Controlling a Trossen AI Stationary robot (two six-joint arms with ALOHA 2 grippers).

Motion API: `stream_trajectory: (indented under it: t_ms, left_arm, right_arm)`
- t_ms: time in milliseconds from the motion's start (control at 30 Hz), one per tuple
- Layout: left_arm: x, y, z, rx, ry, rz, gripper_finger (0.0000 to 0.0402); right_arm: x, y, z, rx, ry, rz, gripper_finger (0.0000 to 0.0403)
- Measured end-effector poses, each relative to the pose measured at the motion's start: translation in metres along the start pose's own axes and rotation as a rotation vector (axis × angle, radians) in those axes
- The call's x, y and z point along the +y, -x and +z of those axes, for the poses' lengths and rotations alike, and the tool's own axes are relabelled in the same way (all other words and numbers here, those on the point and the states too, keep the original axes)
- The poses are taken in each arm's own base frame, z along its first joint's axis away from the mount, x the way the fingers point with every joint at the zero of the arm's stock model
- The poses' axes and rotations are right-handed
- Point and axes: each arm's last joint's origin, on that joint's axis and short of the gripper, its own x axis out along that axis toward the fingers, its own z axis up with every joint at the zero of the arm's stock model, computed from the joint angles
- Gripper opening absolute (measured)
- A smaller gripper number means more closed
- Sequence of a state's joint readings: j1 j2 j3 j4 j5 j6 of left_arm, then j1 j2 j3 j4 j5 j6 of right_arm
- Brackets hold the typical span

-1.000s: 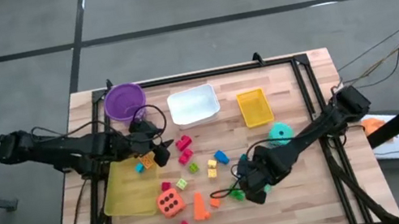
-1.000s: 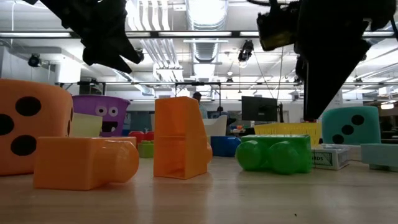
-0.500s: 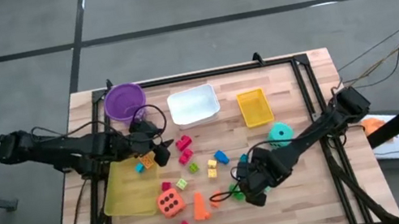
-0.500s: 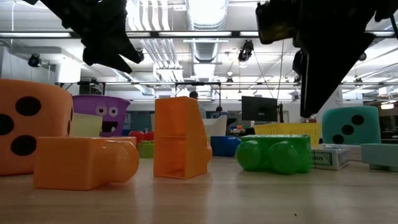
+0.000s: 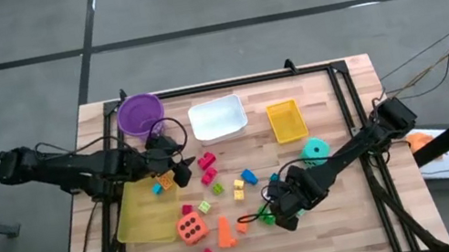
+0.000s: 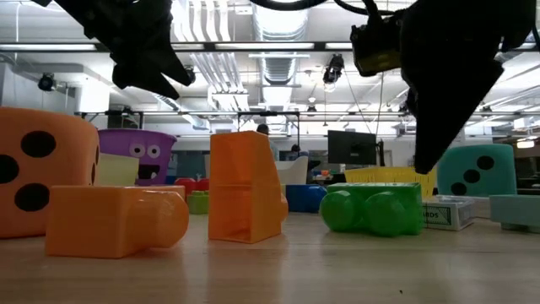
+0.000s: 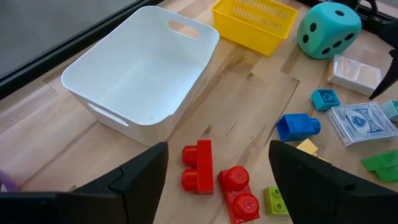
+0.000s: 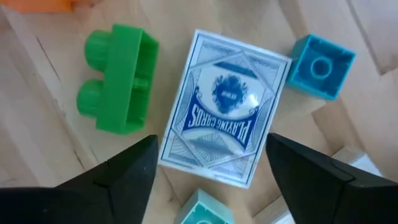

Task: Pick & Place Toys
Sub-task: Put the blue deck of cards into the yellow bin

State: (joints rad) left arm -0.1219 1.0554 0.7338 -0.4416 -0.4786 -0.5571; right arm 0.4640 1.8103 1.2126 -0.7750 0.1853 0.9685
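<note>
Presently, toys mostly loose on the counter (image 5: 355, 233), in a scatter between the two arms. Right gripper (image 8: 211, 180): released, empty, poised directly above a blue-backed pack of playing cards (image 8: 227, 134), one finger to each side, probably squared up that way so as to close across the pack. Pack flat on the wood, patterned face up, just beside a green block (image 8: 118, 78) on one side, with a small teal block (image 8: 322, 67) near one corner; close neighbours, hence a likely need for a straight descent to avoid nudging either. Left gripper (image 7: 217, 180): likewise released and holding nothing, hanging over two red blocks (image 7: 198, 167) just beside the white tray (image 7: 140, 68); apparently waiting, or lined up on the red pair as a later pick. Beyond those: yellow basket (image 7: 255, 25), teal die (image 7: 328, 30), blue block (image 7: 297, 126). From overhead: orange die (image 5: 191, 228) at the edge of a flat yellow tray (image 5: 142, 210), purple bowl (image 5: 140, 113) at the far corner near the left arm. Nothing visible inside the white tray or the yellow basket, so sorting judged barely begun. Step in hand, as a judgement only: pick-up of the card pack by the right arm; destination not determinable.
</note>
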Motion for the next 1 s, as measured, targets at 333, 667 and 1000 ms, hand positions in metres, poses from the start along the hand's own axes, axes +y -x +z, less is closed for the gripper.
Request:
stream_trajectory:
  t_ms: [333,667,1000]
  left_arm:
    - [0.0,0.0,0.0,0.0,0.0,0.0,0.0283]
    - [0.0,0.0,0.0,0.001,-0.001,0.0,0.0283]
    - [0.0,0.0,-0.001,0.008,-0.005,-0.005,0.0283]
  right_arm:
    - [-0.007,-0.005,0.0,0.042,-0.073,-0.004,0.0392]
    - [-0.001,-0.003,0.002,0.054,-0.041,0.061,0.0384]
    - [-0.006,-0.015,-0.003,0.037,-0.088,0.048,0.0384]
